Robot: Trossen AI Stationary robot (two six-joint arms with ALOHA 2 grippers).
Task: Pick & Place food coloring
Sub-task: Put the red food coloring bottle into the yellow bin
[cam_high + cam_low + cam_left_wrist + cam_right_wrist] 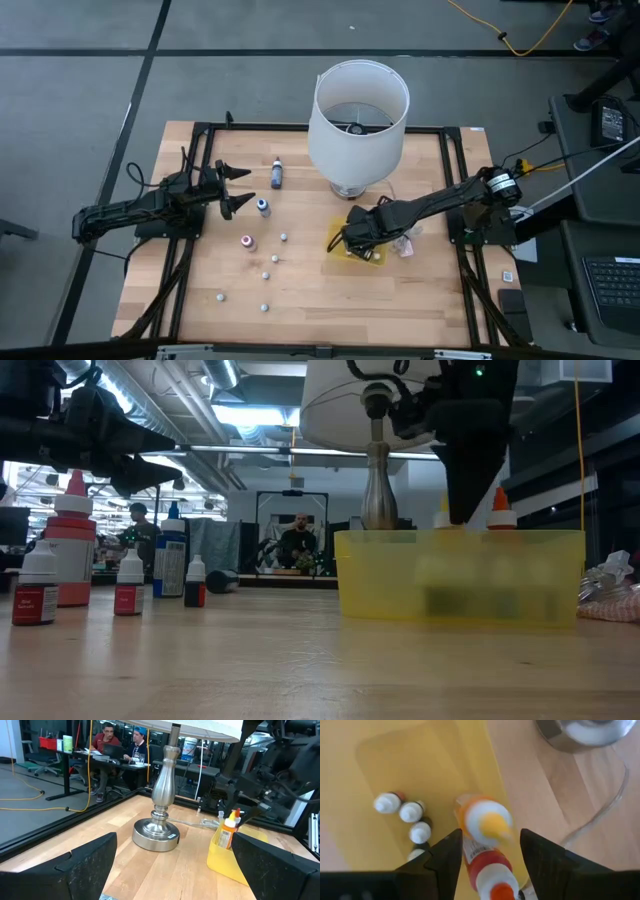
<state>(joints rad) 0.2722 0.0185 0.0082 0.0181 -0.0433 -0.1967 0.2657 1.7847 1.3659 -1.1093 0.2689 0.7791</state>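
**Inspector:** Your right hand [487,855] hangs over the yellow tray [338,238], which sits just beside the lamp [358,120] base. Its fingers [445,860] stand apart on either side of an orange-tipped bottle [485,825] and do not clamp it; the bottle stands upright in the tray.

**Operator:** And the remaining food coloring?

**Inspector:** Several white-capped small bottles [411,812] already stand in the tray with it. The rest lie scattered on the wooden surface [320,290] on the far side of the tray from the lamp's cord: a blue-topped bottle [276,173], a red-topped one [247,241] and a handful of whitish ones [284,237]. Your left hand [235,188] waits wide open and empty, near the blue-topped bottle.

**Operator:** How should they handle?

**Inspector:** I judge them light, rigid plastic, smooth-walled and likely slippery. They are narrow and tall for their base, so expect them to tip at a nudge. Take each across the cylindrical body below the cap, not on the tapered nozzle, where your fingers would slide off.

**Operator:** Materials otherwise?

**Inspector:** The tray is translucent, thin-walled plastic with a flat floor. The lamp has a brushed metal, vase-shaped stem on a round foot and a white drum shade. A crumpled clear wrapper [405,243] lies beside the tray.
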